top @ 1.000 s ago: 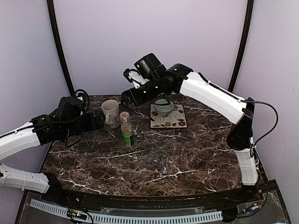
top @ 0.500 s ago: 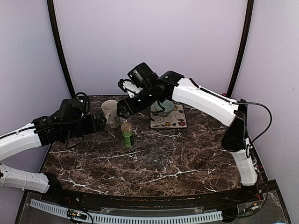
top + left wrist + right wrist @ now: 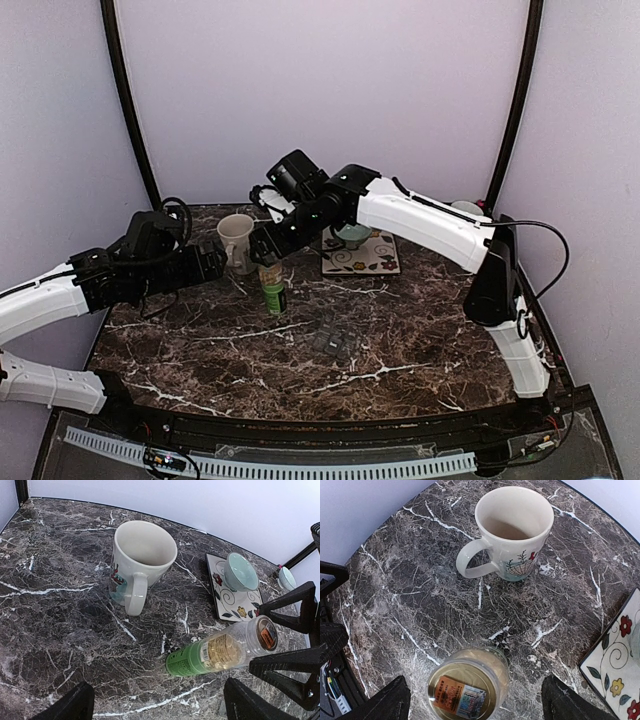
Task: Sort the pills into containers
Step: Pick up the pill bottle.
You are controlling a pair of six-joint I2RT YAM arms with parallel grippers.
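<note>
Top view, right claw (image 3: 266, 246): jaws spread wide, gripping nothing, poised over the top of an upright clear plastic bottle with a green base (image 3: 272, 290).
Top view, left claw (image 3: 220, 262): released and empty; a cream ceramic mug (image 3: 236, 237) sits just beyond its tips.
Top view, containers: a dark grey plastic strip of joined lidded compartments (image 3: 335, 341) lies on the dark marble table (image 3: 430, 330), well apart from both claws, on the near side of the right claw.
Top view, bowl: a pale green bowl (image 3: 352, 236) on a white flowered square tile (image 3: 365, 258), close on the right claw's right.
Left wrist view, own fingers (image 3: 75, 705): at the lower corners, wide apart, nothing between them; the mug is ahead, its handle toward the claw, and the bottle is ahead to the right.
Left wrist view, right claw: its two black fingers flank the bottle's gold cap (image 3: 264, 634), with a gap on each side.
Left wrist view, pills (image 3: 222, 650): a tan filling behind the bottle's clear wall; single ones cannot be made out.
Right wrist view, own fingers (image 3: 392, 700): wide apart, with the cap between them, untouched; the mug lies beyond it.
</note>
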